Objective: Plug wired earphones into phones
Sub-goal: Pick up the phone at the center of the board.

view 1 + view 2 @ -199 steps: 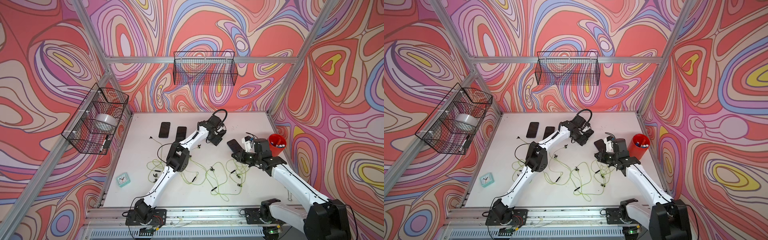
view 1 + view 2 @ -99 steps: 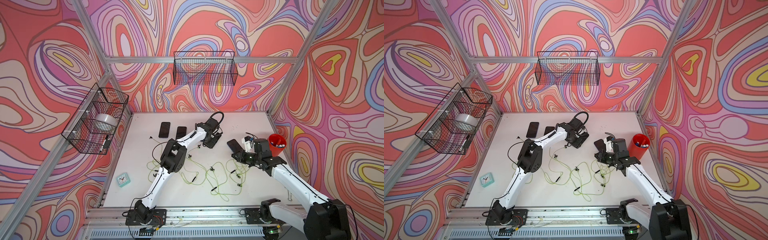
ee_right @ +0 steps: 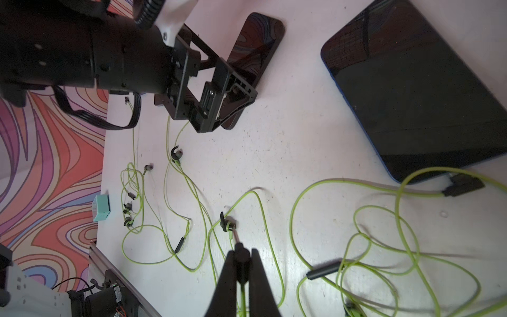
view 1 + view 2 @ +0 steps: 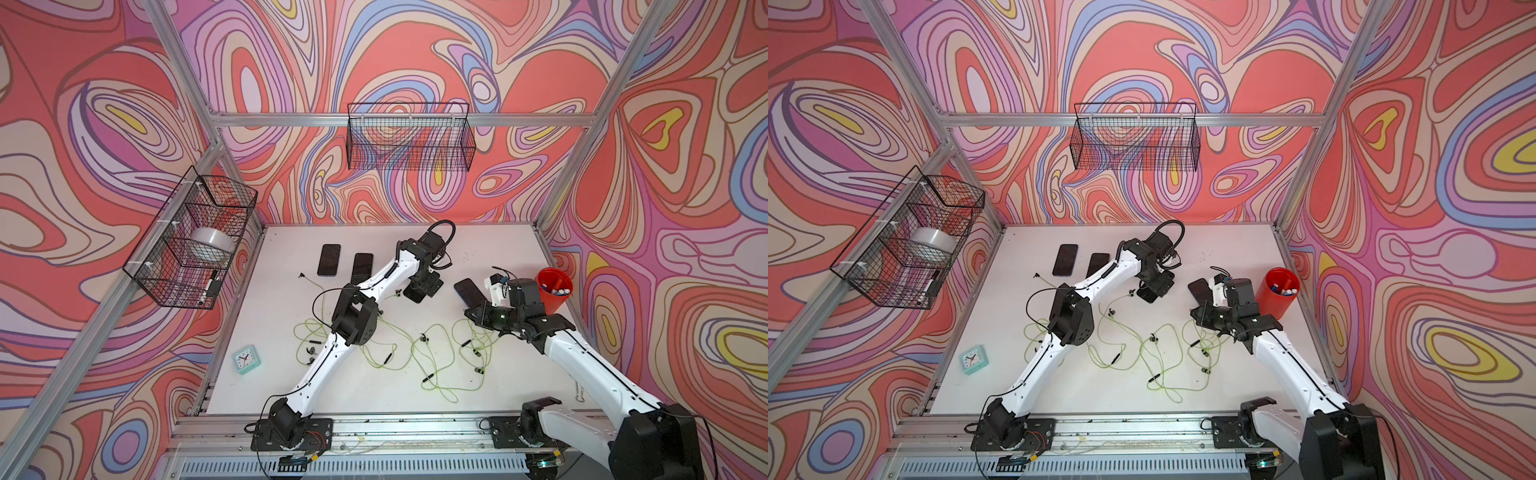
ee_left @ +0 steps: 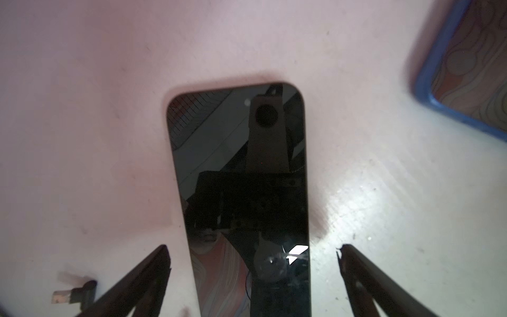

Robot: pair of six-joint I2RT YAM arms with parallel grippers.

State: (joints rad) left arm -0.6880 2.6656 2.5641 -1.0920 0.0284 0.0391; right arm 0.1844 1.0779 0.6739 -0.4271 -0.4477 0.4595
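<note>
left gripper (image 5: 252,247) has opened over phone (image 5: 238,153), right gripper (image 3: 243,254) pinches plug (image 3: 239,247).

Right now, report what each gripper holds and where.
Right gripper pinches an earphone plug by its dark body. Left gripper, open over a phone, holds nothing.

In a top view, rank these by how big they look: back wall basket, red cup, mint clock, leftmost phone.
1. back wall basket
2. red cup
3. mint clock and leftmost phone look about alike, so they are left unranked.
</note>
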